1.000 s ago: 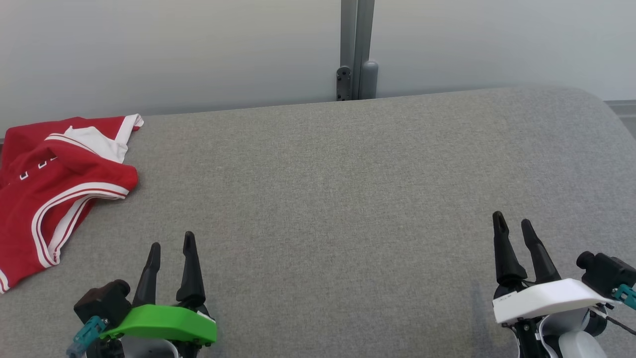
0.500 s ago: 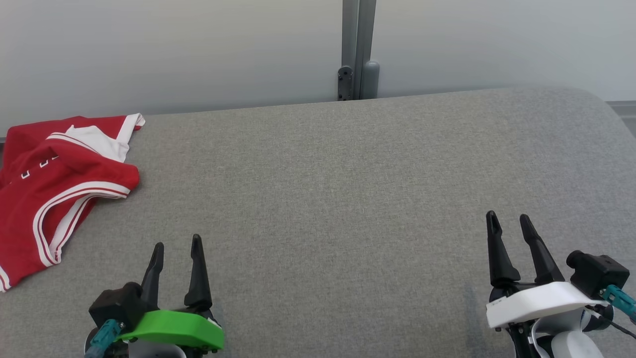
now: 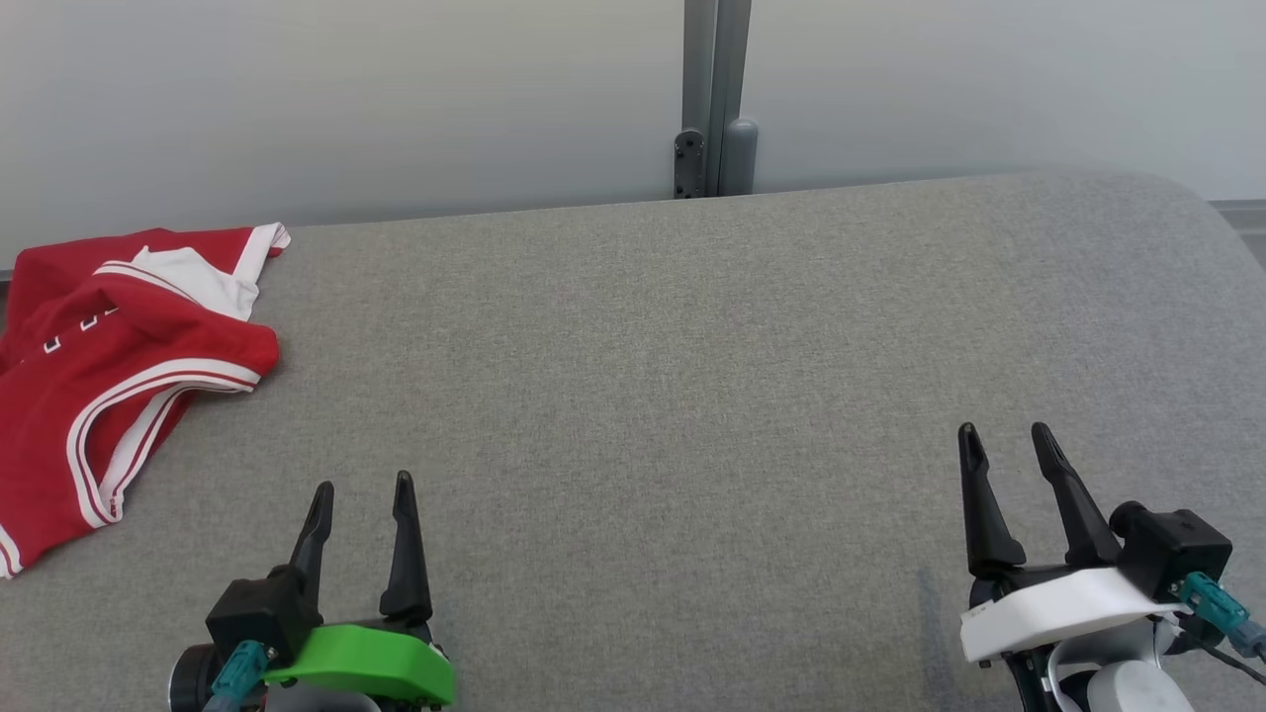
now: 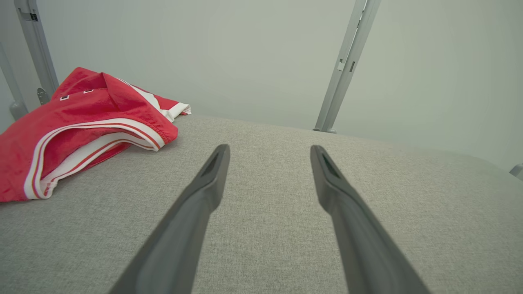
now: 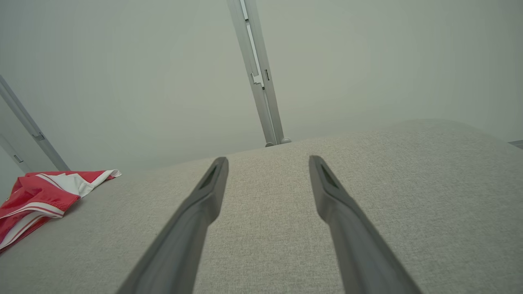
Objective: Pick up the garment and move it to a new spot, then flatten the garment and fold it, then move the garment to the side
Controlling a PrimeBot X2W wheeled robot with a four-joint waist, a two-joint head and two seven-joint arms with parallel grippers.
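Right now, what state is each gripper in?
Left gripper: open, holding nothing.
Right gripper: open, holding nothing.

Even, soft light; sharp focus; wrist views bend at edges.

- The surface [image 3: 692,396] is covered in grey woven cloth. It is broad and flat, with a straight far edge and a rounded far right corner.
- The garment [image 3: 109,386] lies directly on it at the far left, reaching almost to the far edge and running past the left border of the head view.
- The garment is red, with white bands lined by thin red stripes, a white panel on its far side and small white marks on its upper fold.
- It is crumpled rather than flat: one red layer is folded over the others, and in the left wrist view its banded hem bulges up off the cloth.
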